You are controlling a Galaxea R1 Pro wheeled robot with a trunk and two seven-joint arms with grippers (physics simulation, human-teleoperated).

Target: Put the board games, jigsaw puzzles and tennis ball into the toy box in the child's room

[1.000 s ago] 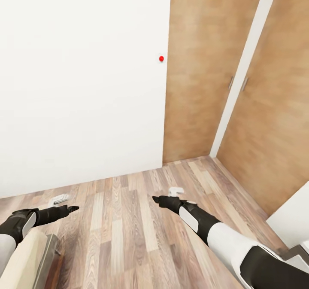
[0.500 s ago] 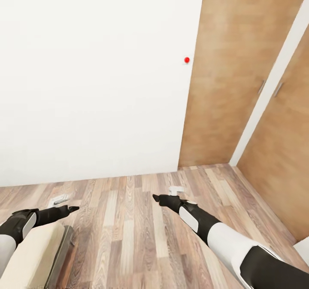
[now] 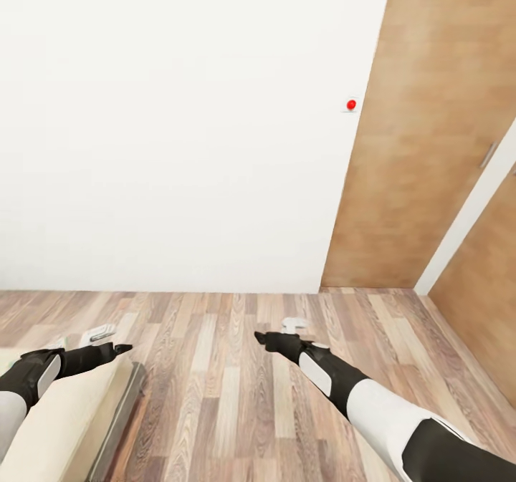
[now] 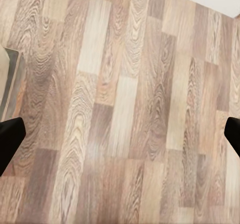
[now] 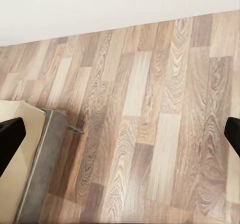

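Observation:
A corner of the bed (image 3: pixel 68 425), with its beige mattress and dark grey frame, shows at the lower left of the head view, and a small object lies on the mattress at the far left. My left gripper (image 3: pixel 97 336) hangs open just above that corner, its dark fingertips (image 4: pixel 10 144) spread wide over bare floor. My right gripper (image 3: pixel 290 324) is open too, held over the wooden floor, and the bed (image 5: pixel 17 159) lies to its left. The board games, jigsaw puzzles, tennis ball, toy box and table are out of view.
A plain white wall (image 3: pixel 179 124) stands straight ahead with a small red dot (image 3: pixel 351 104) near its right end. Brown wooden door panels (image 3: pixel 430 145) fill the right side. Wood-plank floor (image 3: pixel 229 367) runs between me and the wall.
The camera has swung left: the wall, red dot and wooden panels slid right in the picture and more of the bed corner came in. Both arms keep the same pose.

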